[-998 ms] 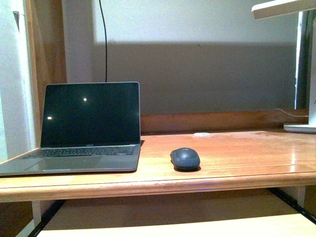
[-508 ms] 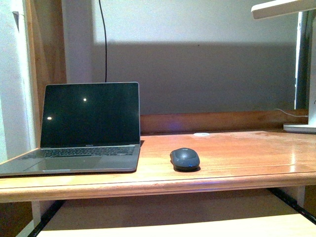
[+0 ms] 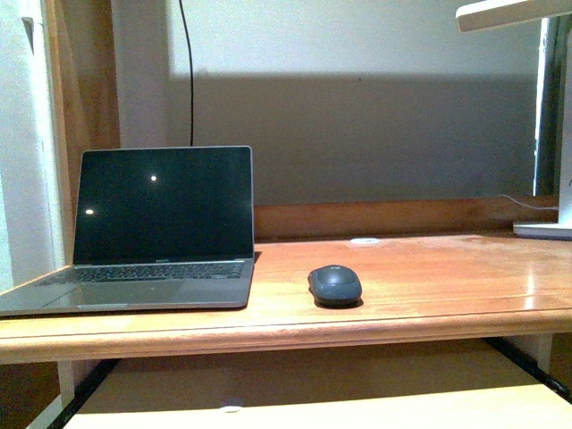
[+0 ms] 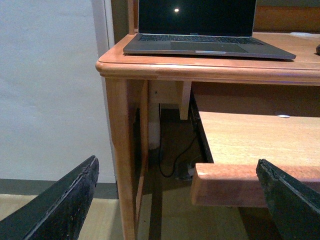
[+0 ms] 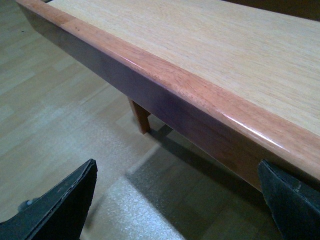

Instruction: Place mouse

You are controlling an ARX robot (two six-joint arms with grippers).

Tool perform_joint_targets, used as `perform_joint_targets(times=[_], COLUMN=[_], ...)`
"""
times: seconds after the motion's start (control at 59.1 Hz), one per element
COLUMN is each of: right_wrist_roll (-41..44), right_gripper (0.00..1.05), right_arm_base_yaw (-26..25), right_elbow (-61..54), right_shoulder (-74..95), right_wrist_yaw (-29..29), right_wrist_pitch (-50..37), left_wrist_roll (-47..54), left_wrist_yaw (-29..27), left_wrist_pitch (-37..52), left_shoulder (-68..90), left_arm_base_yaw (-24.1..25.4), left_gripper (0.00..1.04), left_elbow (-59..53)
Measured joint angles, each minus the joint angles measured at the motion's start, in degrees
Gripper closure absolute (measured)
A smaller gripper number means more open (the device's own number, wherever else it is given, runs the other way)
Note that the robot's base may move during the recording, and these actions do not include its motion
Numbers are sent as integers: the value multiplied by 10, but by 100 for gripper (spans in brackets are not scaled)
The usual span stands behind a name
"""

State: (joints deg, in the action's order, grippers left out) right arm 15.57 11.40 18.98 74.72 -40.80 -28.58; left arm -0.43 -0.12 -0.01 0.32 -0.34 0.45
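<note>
The dark grey mouse (image 3: 335, 286) lies on the wooden desk (image 3: 429, 277), just right of the open laptop (image 3: 161, 223). Neither gripper shows in the front view. In the left wrist view my left gripper (image 4: 177, 200) is open and empty, low beside the desk's left leg and in front of the pull-out shelf (image 4: 250, 145). A sliver of the mouse shows at that view's edge (image 4: 318, 49). In the right wrist view my right gripper (image 5: 177, 200) is open and empty, below the front edge of the pull-out shelf (image 5: 200, 95), over the floor.
A small white round disc (image 3: 365, 242) lies at the back of the desk. A white lamp base (image 3: 545, 231) stands at the far right, its head (image 3: 509, 13) overhead. A black cable (image 3: 190, 71) hangs behind the laptop. A white wall (image 4: 50, 85) is left of the desk leg.
The view shifted very slightly; the mouse and laptop stayed in place. A small light spot now shows on the pull-out shelf at the bottom of the front view.
</note>
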Motion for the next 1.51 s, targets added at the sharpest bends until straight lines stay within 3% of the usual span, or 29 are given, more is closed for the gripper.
perform_joint_targets(times=[0.22, 0.491, 1.1, 1.303, 1.506], right_wrist_roll=[-31, -86, -176, -189, -195], right_gripper=[7, 7, 7, 7, 7], right_arm_base_yaw=[43, 85, 146, 147, 115], right_elbow=[38, 133, 337, 339, 297], right_shoulder=[69, 184, 325, 327, 273], right_wrist_yaw=[78, 245, 494, 505, 454], right_wrist_pitch=[-46, -100, -47, -44, -55], left_wrist_roll=[0, 0, 0, 0, 0], left_wrist_yaw=[0, 0, 0, 0, 0], left_wrist_pitch=[0, 0, 0, 0, 0], left_shoulder=[0, 0, 0, 0, 0], left_arm_base_yaw=[0, 0, 0, 0, 0], left_gripper=[8, 8, 8, 8, 8], left_elbow=[0, 0, 0, 0, 0])
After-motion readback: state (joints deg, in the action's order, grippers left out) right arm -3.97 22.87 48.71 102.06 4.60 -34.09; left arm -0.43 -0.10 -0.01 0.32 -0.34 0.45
